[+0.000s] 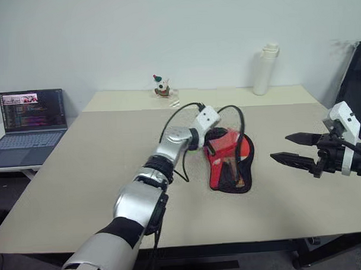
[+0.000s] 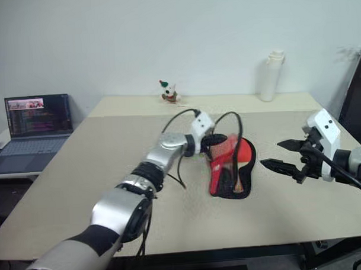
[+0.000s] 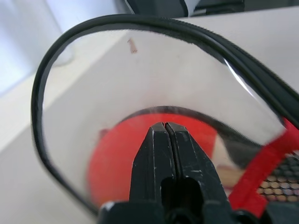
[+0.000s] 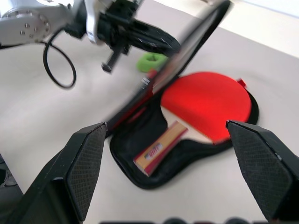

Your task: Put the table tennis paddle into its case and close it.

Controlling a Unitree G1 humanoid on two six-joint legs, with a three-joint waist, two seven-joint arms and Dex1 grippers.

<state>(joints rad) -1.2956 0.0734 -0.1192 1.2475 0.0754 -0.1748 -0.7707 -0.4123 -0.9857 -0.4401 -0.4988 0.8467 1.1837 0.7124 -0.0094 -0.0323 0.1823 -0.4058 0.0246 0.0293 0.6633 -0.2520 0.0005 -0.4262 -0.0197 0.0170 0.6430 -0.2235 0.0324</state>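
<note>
Watching the left gripper (image 3: 164, 128), you can see its jaws pressed together on nothing, pushing the case's tilted lid over the paddle from behind. The table tennis paddle (image 4: 205, 105) lies face up inside the lower half of the case (image 4: 140, 172), its striped handle pointing toward the narrow end, and the case sits near the middle of the desk (image 1: 81, 174). The right gripper (image 1: 296, 150) hangs just off to the right of the case with its jaws spread wide, holding nothing.

Your main risk, as I judge it, is the lid slipping off those shut fingertips: the flap is soft and could spring back open or fold crookedly. If you swing the lid down while the handle sits slightly off the black lining, the edge may catch on it and shove the paddle out of place. With nothing pressing the base down, the whole case may also slide across the smooth top as you push. The free cable looping off the left wrist hangs close to the case and could snag it.

The desk is a pale, plain top. A white bottle (image 1: 266, 70) and a small figurine (image 1: 161, 86) stand at its far edge before a white wall, and an open laptop (image 1: 31, 125) sits on a lower side table to the left.
</note>
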